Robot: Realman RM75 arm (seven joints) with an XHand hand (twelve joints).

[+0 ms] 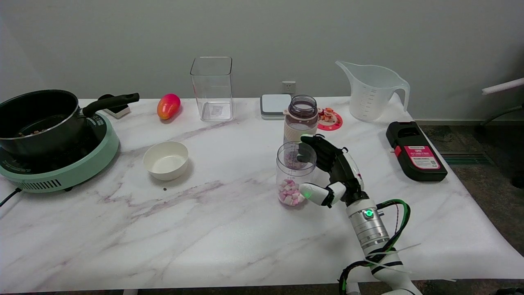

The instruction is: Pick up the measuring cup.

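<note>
A: How many clear containers are on the white marble-patterned table (204,229)?

B: Four. One small clear plastic measuring cup (292,174) with pink and white pieces in its bottom, standing upright on the tabletop right of centre; one tall square clear container (212,88) at the back; one large translucent measuring jug (372,91) with a handle at the back right; and one tinted water bottle (301,119) with a pale sleeve, just behind the small cup.

A: And the right hand (329,172)?

B: It is at the small cup's right side. The black fingers (313,143) curl around the cup's far upper wall and the white thumb (315,193) lies against the lower near side (its tip glows green). I cannot tell whether it truly grips or only touches; the cup's base looks to be on the table.

A: What else?

B: One black saucepan (37,119) on one mint-green hotplate (61,172) at the left, one empty white bowl (166,159), one red-orange mango-shaped fruit (168,105), one small white square scale (275,105), one round pink coaster (329,119) beside the bottle, and one black box with a red label (415,150) at the right.
</note>
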